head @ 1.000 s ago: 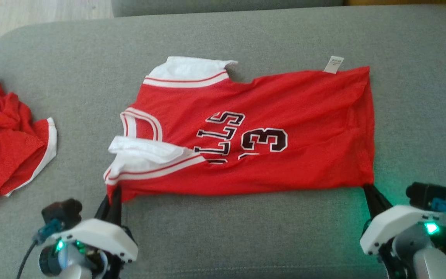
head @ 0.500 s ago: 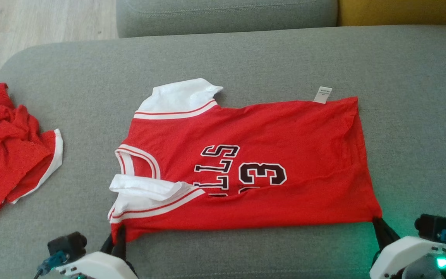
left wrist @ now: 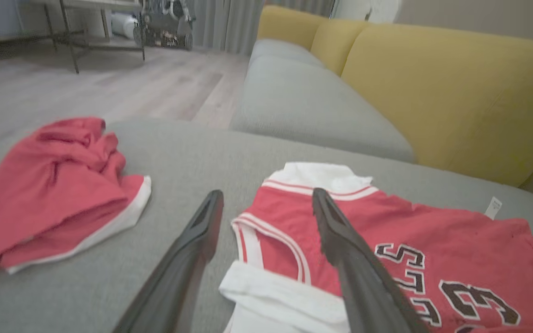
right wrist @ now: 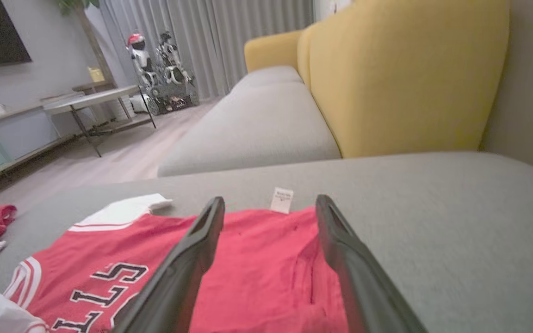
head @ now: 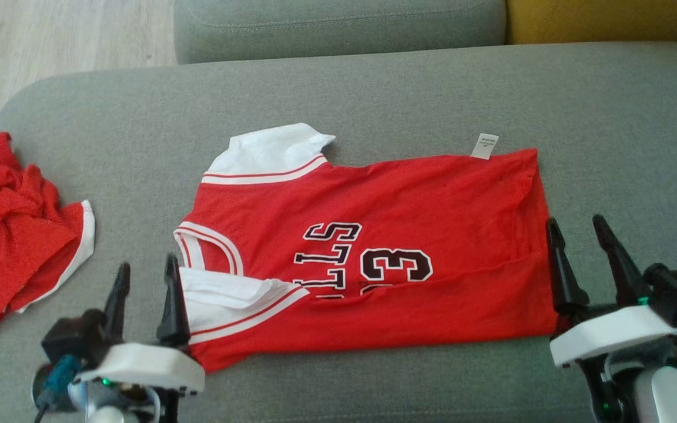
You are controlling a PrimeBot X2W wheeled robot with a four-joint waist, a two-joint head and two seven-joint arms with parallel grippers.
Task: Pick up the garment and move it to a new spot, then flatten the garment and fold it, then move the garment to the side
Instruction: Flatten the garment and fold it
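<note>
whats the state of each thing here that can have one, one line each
jersey, lying spread on the grey cushion, near long edge folded over onto its front, in neither claw's grip
left claw, open, at the jersey's collar end
right claw, open, at the jersey's hem end
second red garment, crumpled in a heap, apart from the jersey
white tag, sticking out past the jersey's far edge
</note>
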